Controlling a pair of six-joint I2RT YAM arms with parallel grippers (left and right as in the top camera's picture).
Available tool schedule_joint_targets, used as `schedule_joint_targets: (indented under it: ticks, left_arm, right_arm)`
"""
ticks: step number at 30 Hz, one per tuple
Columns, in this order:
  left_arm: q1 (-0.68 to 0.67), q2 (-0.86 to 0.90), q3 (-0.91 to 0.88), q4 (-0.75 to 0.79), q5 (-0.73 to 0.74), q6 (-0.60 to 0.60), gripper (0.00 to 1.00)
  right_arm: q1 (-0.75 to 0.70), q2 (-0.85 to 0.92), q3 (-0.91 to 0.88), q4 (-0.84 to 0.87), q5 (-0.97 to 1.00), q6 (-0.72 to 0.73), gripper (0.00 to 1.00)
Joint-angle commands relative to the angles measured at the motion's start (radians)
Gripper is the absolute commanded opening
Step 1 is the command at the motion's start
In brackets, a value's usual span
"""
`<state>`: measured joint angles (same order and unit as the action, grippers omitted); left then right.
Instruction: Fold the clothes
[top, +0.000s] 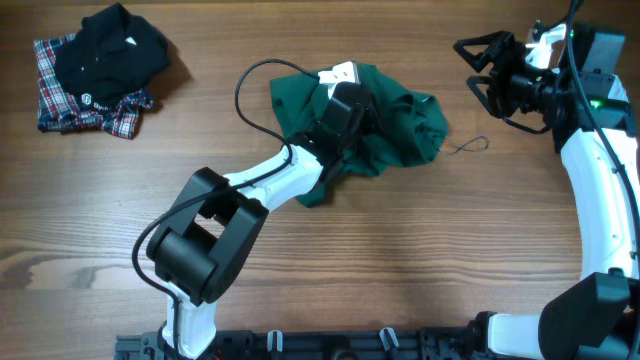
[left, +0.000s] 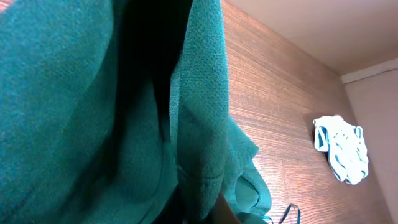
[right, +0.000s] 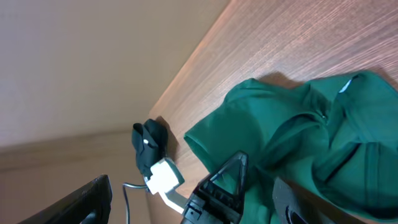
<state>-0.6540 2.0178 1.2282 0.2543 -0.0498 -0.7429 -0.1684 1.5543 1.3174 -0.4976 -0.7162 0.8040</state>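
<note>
A dark green garment (top: 395, 125) lies crumpled at the table's middle back. My left gripper (top: 345, 108) is shut on a fold at its middle, held above the table. In the left wrist view the green garment (left: 93, 112) fills the left and middle of the frame right up to the camera, a fold runs down between the jaws (left: 208, 208), and the fingers are mostly hidden. My right gripper (top: 482, 68) hovers open and empty to the right of the garment. In the right wrist view its fingers (right: 186, 205) are wide apart, with the green garment (right: 298, 137) and my left wrist (right: 163, 177) beyond them.
A black shirt (top: 110, 45) lies on a plaid shirt (top: 55, 95) at the back left corner. A thin dark string (top: 470, 146) trails from the garment's right side. A white and pale blue bundle (left: 341, 149) shows far right in the left wrist view.
</note>
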Motion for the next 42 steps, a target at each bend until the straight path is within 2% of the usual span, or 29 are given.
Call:
schedule_joint_targets:
  ticks: [1,4,10,18,22,29,36,39,42]
  left_arm:
    - [0.0,0.002,0.023,0.004,0.008,0.029,0.04]
    - [-0.012,-0.072,0.024,0.002,0.016,0.177,0.04]
    - [-0.023,-0.309,0.024,-0.071,0.001,0.31,0.04]
    - [-0.063,-0.539,0.025,-0.092,0.003,0.321,0.04]
    - [-0.069,-0.623,0.041,-0.093,-0.009,0.325,0.04]
    - [-0.069,-0.713,0.047,-0.095,-0.136,0.453,0.04]
    - [-0.068,-0.731,0.048,-0.095,-0.323,0.565,0.04]
    - [-0.068,-0.739,0.048,-0.094,-0.414,0.634,0.04]
    - [-0.068,-0.743,0.048,-0.093,-0.462,0.681,0.04]
  right_arm:
    - [-0.002,0.013,0.005,-0.015,0.029,-0.028,0.84]
    - [-0.002,0.013,0.005,-0.04,0.1,-0.041,0.87]
    - [-0.002,0.013,0.005,-0.042,0.127,-0.045,0.93]
    - [-0.002,0.013,0.005,-0.046,0.126,-0.045,0.93]
    - [-0.002,0.013,0.005,-0.085,0.125,-0.056,0.99]
    - [-0.002,0.013,0.005,-0.184,0.106,-0.082,1.0]
    - [-0.002,0.013,0.005,-0.307,-0.034,-0.231,1.0]
    - [-0.002,0.013,0.005,-0.365,-0.02,-0.321,0.99]
    - [-0.001,0.013,0.005,-0.442,0.091,-0.415,0.92]
